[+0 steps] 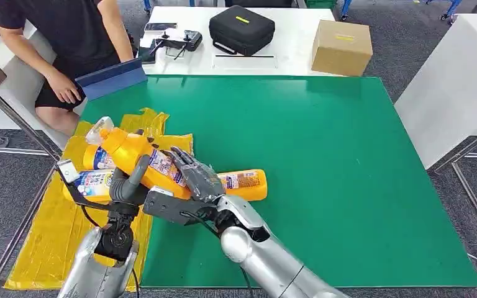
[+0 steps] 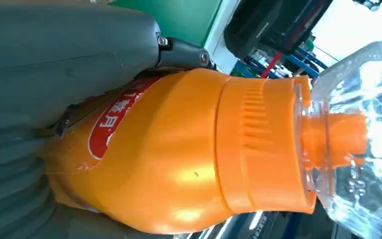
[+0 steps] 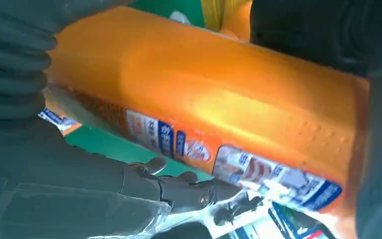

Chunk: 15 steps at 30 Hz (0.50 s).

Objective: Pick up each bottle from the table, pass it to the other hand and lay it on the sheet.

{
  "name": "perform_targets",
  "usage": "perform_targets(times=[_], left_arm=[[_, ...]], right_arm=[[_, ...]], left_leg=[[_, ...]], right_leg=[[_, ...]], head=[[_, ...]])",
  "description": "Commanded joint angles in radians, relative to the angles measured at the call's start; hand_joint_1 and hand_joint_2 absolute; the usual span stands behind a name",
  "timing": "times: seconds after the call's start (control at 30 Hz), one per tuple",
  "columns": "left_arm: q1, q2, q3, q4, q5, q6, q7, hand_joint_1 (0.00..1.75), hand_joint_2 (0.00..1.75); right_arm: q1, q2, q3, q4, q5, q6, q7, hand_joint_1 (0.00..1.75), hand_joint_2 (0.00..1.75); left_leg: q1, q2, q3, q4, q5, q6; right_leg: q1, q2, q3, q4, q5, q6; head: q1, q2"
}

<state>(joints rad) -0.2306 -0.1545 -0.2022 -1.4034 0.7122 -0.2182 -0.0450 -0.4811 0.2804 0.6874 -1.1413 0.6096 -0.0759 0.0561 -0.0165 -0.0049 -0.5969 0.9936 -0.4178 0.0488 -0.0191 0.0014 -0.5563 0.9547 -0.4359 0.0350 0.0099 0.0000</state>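
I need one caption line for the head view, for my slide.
Both hands, left hand and right hand, hold an orange bottle above the yellow sheet.

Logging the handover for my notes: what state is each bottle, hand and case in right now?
Held orange bottle: lifted, tilted, clear cap on.
Left hand: grips the held bottle.
Right hand: fingers on the same bottle.
Bottle on sheet: lying flat.
Bottle on mat: lying flat.
Black case: closed.
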Motion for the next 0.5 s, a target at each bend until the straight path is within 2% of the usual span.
perform_targets(times=[0.03, 0.37, 0.5], left_arm=[[-0.062, 0.014, -0.013, 0.065, 0.0, -0.003, -0.002, 1.75, 1.75], [-0.078, 0.011, -0.015, 0.094, 0.0, -0.017, -0.002, 1.75, 1.75], [-0.074, 0.029, 0.006, 0.08, -0.009, -0.021, -0.024, 1.75, 1.75]], right_arm=[[-0.019, -0.037, -0.017, -0.017, -0.004, 0.004, 0.001, 0.0, 0.0], [-0.003, -0.056, -0.043, -0.035, 0.002, -0.006, 0.005, 0.0, 0.0], [0.063, -0.109, -0.093, -0.161, 0.024, -0.023, -0.01, 0.0, 0.0]], left_leg=[[0.001, -0.002, 0.002, 0.0, 0.0, -0.002], [0.001, -0.003, 0.004, 0.0, -0.001, -0.004], [0.001, -0.003, 0.002, -0.001, 0.0, -0.003]], right_leg=[[0.001, -0.002, 0.002, -0.001, 0.0, -0.001], [0.001, -0.004, 0.005, -0.001, -0.001, -0.002], [0.001, -0.004, 0.004, -0.002, -0.001, -0.001]], head=[[0.0, 0.0], [0.0, 0.0], [0.0, 0.0]])
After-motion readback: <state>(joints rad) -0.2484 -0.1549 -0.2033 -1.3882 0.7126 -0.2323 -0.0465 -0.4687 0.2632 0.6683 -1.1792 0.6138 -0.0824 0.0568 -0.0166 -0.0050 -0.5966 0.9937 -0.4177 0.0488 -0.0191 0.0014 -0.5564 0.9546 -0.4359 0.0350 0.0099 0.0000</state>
